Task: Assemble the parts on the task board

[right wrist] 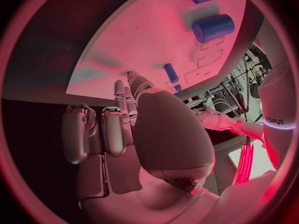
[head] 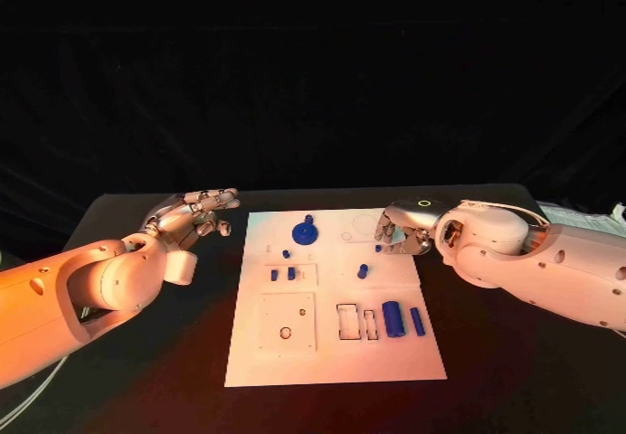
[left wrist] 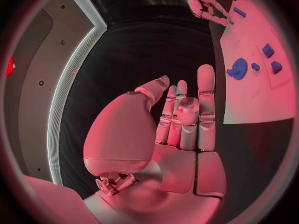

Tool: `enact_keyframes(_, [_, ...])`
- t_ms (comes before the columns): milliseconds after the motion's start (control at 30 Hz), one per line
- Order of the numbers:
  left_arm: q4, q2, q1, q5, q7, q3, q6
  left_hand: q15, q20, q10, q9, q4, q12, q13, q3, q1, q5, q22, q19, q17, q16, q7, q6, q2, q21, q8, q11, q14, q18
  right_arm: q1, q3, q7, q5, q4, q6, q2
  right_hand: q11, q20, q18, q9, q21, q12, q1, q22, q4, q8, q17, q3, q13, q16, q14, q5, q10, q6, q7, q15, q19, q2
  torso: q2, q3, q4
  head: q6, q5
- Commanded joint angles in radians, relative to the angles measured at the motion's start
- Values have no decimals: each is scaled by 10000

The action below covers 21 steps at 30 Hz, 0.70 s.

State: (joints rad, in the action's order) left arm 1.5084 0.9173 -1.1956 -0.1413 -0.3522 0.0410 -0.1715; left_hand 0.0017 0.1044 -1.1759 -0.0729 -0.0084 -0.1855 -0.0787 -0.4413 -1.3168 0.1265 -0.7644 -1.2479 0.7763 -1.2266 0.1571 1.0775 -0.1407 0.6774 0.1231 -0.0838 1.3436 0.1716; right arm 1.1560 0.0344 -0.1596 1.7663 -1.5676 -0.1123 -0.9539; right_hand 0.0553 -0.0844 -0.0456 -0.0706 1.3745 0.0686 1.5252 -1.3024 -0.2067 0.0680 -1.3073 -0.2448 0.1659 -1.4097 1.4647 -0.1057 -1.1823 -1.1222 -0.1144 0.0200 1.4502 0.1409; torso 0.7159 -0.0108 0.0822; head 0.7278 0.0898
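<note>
Task board (head: 333, 362), a white plate, lies in the middle of the black table (head: 522, 362) with its long axis running away from the robot. On the board's far part, near its middle line, sits a round blue disc part (head: 306, 233) with a small knob on its far side. Nearer than the disc stand two small blue pegs (head: 282, 274), side by side, and to their right a short blue pin (head: 362, 269). On the board's near right quarter lie a thick blue cylinder (head: 393, 319) and a thinner blue rod (head: 418, 321), side by side, both with their long axes pointing away from the robot, parallel to the board's long edges. Left of the cylinder are outlined rectangular recesses; whether anything sits in them is hard to make out.

Left hand (head: 195, 212) hovers just off the board's far left corner, one finger bent in and the others nearly straight, holding nothing; the left wrist view shows the palm bare and the disc beyond the fingertips.

Right hand (head: 407, 231) is over the board's far right edge, fingers curled down toward the surface. A small blue piece (head: 378, 247) shows at its fingertips, but the fingers hide the contact, so I cannot tell whether it is pinched or merely lies beside them.
</note>
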Motion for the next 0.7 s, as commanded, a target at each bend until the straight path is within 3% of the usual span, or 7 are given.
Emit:
enact_keyframes(33, [180,13,8,-660,-565,-3,293,-12,-23,-69,8,-17,-49,-10,47,-6,22,16,77,-28,56,-4,53,85,-59,47,9,-68,121,-40,2,-206,728,-17,406,65,6,30,-177,6,-40,-55,-30,20,9,-32,-401,-111,-78,71,631,59,88,-45,31,33,-15,138,0,-12,-10,4,-11])
enact_keyframes(100, [251,15,13,-667,-576,-2,299,-13,-24,-70,8,-22,-55,-11,49,-12,22,19,80,-40,61,-6,55,88,-63,49,11,-73,121,-58,1,-182,744,-8,430,112,5,29,-178,4,-48,-50,-45,28,4,-28,-390,-156,-122,80,630,62,87,-56,34,33,-17,141,0,-26,-3,13,-20])
enact_keyframes(500, [459,6,31,-677,-551,0,299,-22,-33,-58,14,-77,-93,-13,59,-74,29,46,104,-151,111,-10,56,105,-97,57,18,-124,121,-210,-8,-94,762,267,458,459,-1,47,-181,-2,-73,-27,-102,43,13,-27,-369,-575,-427,102,635,71,32,-106,40,51,-13,73,3,-28,0,49,-65])
enact_keyframes(700, [482,-1,36,-670,-496,1,313,-19,-35,-28,22,-96,-100,-9,73,-85,29,60,118,-214,141,3,31,100,-115,47,8,-156,119,-249,-16,-44,711,410,590,610,-18,59,-180,-16,-81,-7,-119,39,68,-10,-373,-1092,-662,102,641,363,-53,-187,47,63,-3,-84,6,-30,-3,87,-74])
